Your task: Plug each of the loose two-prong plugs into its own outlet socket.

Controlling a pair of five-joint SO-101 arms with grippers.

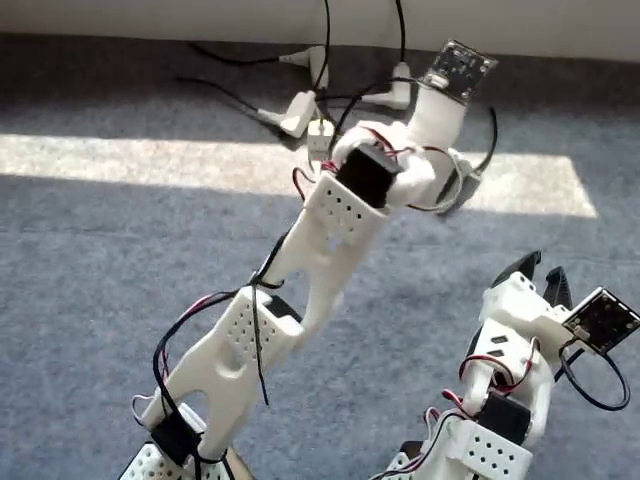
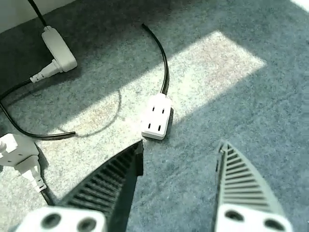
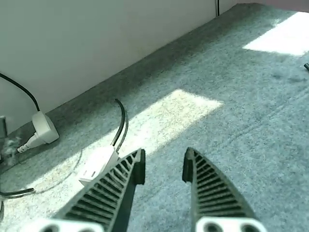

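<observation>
Two white plugs are plugged into other outlet blocks on the carpet [image 2: 251,111], both apart from the empty one [image 2: 157,116]. First plug [image 2: 58,50] is sitting well away from the block, off to its left. Second plug [image 2: 18,153] is lying out to the block's side, nearer the left gripper [image 2: 181,147]. Left gripper is hanging well above the carpet, jaws spread wide, gripping nothing. Block's slots are facing up with nothing in them. Right gripper [image 3: 164,162] is sitting well back from the block and facing it, jaws partly apart, also holding nothing.
</observation>
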